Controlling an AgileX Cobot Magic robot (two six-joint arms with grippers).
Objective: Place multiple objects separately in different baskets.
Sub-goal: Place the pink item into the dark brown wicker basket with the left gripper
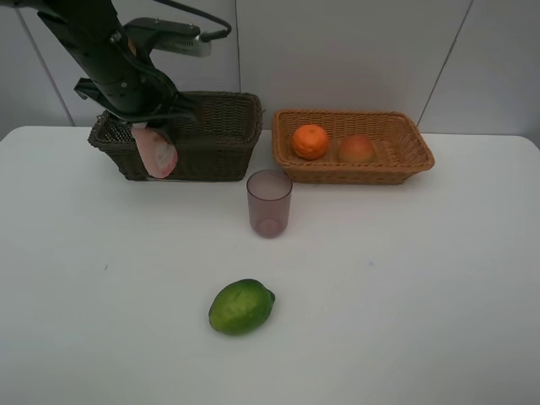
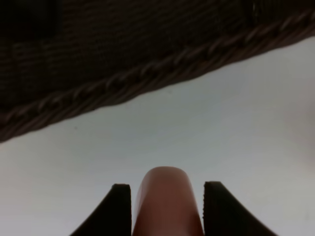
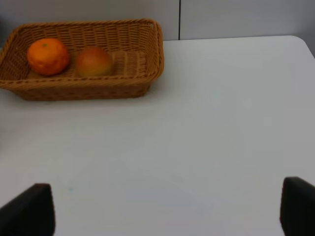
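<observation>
My left gripper (image 2: pixel 166 189) clamps the pink bottle (image 1: pixel 154 152) just in front of the dark basket (image 1: pixel 215 156); my right gripper (image 3: pixel 166 194) hangs wide open.

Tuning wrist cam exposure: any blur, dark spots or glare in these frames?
Exterior high: sharp except for motion blur on the left gripper, evenly lit, only soft shadows under the lime and cup. Left wrist: the bottle close-up is out of focus, and the dark basket is underexposed, its wall nearly black. Right wrist: slightly soft, tan basket well exposed, no glare.
</observation>
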